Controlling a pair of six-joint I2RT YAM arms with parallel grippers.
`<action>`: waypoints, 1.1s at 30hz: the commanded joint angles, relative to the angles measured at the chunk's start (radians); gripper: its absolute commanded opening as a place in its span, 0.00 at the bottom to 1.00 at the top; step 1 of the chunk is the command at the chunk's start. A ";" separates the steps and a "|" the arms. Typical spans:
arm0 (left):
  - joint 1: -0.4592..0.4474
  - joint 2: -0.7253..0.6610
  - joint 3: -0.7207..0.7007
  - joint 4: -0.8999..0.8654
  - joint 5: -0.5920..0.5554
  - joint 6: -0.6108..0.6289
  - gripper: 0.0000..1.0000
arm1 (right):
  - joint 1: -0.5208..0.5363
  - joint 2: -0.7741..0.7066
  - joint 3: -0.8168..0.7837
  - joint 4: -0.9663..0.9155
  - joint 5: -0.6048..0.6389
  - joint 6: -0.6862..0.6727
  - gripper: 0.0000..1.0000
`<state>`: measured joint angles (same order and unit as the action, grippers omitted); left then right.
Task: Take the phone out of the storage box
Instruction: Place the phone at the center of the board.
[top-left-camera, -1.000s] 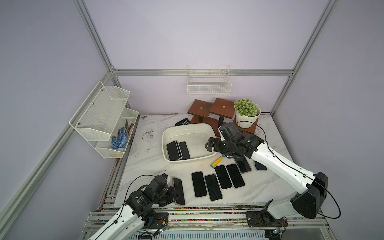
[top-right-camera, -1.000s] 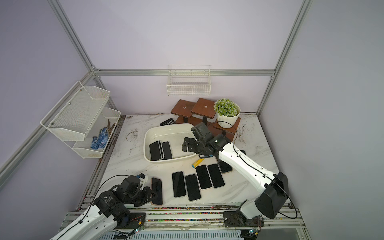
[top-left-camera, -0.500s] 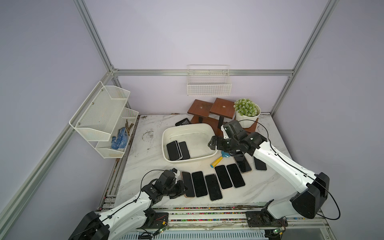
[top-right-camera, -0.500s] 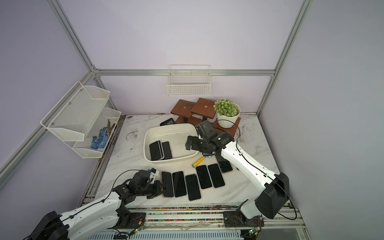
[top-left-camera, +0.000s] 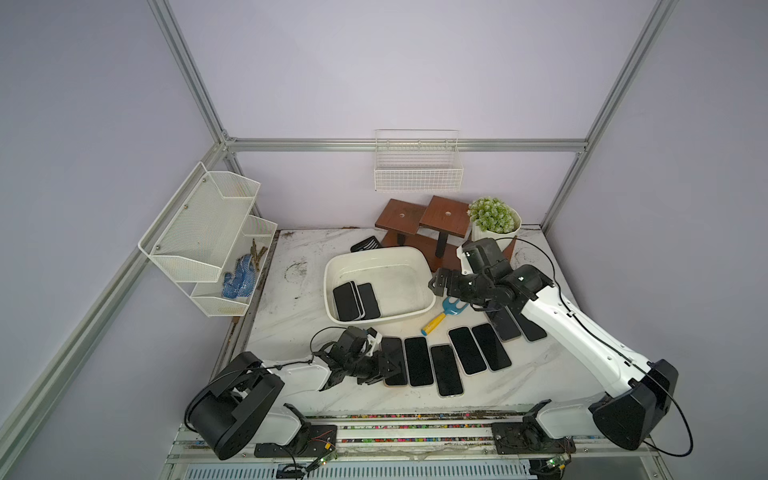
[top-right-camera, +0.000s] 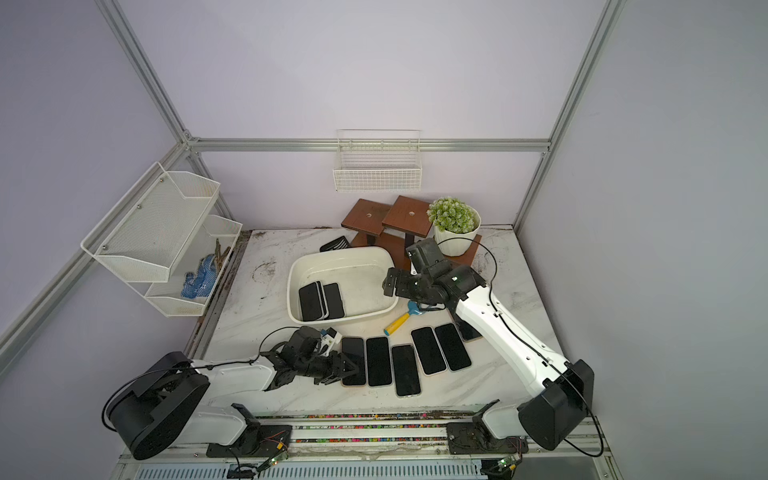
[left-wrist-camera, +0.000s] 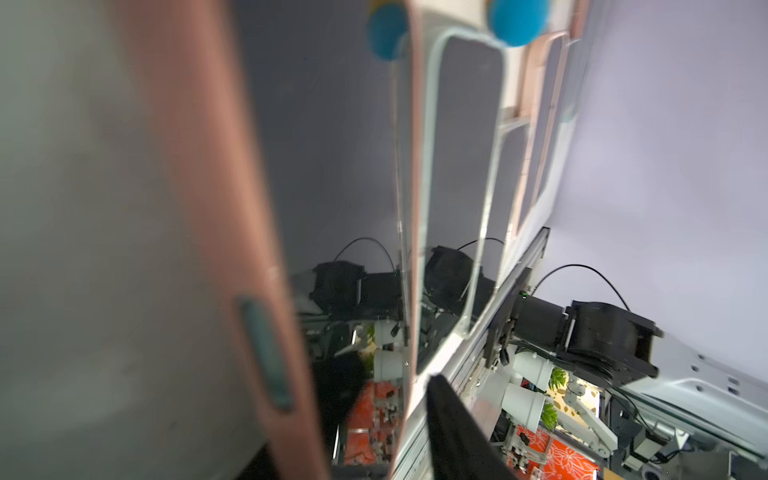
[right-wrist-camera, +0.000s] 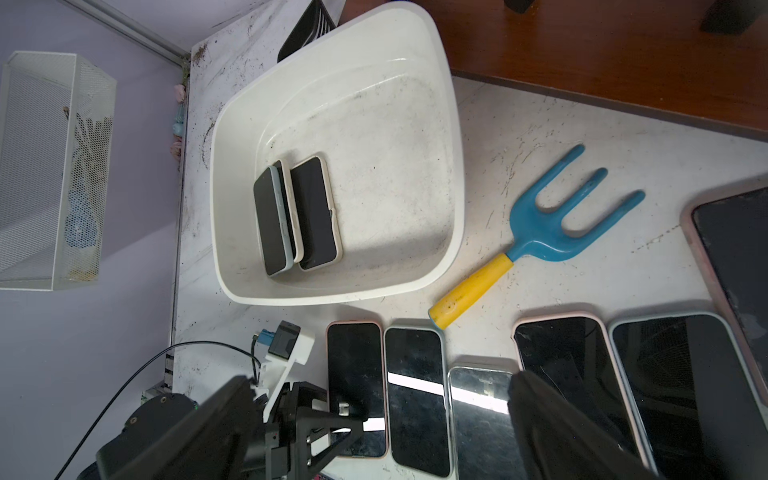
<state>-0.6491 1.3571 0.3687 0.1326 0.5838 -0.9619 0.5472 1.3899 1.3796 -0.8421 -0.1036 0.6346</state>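
Note:
The storage box (top-left-camera: 332, 274) (top-right-camera: 295, 274) (right-wrist-camera: 453, 137) is a shallow white tub in mid-table. Three dark-screened phones (top-left-camera: 355, 301) (top-right-camera: 320, 301) (right-wrist-camera: 316, 212) lie overlapping at its left end. My right gripper (top-left-camera: 434, 284) (top-right-camera: 388, 286) (right-wrist-camera: 382, 380) hangs open and empty above the box's right rim. My left gripper (top-left-camera: 388, 366) (top-right-camera: 348, 370) (left-wrist-camera: 390, 399) is low at the table's front. Its jaws stand open either side of the near end of a pink-cased phone (top-left-camera: 394, 357) (top-right-camera: 353, 357) (right-wrist-camera: 355, 357) (left-wrist-camera: 332, 166). That phone lies flat at the left end of a row.
Several more phones (top-left-camera: 446, 370) lie in a row in front of the box. A blue and yellow hand fork (top-left-camera: 442, 311) (right-wrist-camera: 540, 232) lies right of it. Behind stand wooden stands (top-left-camera: 419, 216) and a potted plant (top-left-camera: 494, 218). A mesh rack (top-left-camera: 208, 237) hangs on the left wall.
My left arm carried the pink-cased phone rightward to the row's left end, laid it flat, and its jaws opened. The right gripper shifted only slightly right and stayed open.

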 joint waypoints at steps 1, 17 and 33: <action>0.000 -0.003 -0.043 -0.264 -0.135 0.061 0.77 | -0.008 -0.026 -0.016 -0.024 -0.001 -0.026 1.00; 0.060 -0.463 0.180 -0.873 -0.329 0.066 1.00 | -0.015 0.043 0.041 0.001 -0.043 -0.049 1.00; 0.396 -0.277 0.738 -1.155 -0.479 0.319 0.98 | 0.086 0.384 0.272 -0.017 -0.192 -0.110 1.00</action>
<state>-0.2825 1.0153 1.0603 -0.9756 0.1066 -0.7357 0.5964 1.7218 1.5940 -0.8570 -0.2455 0.5507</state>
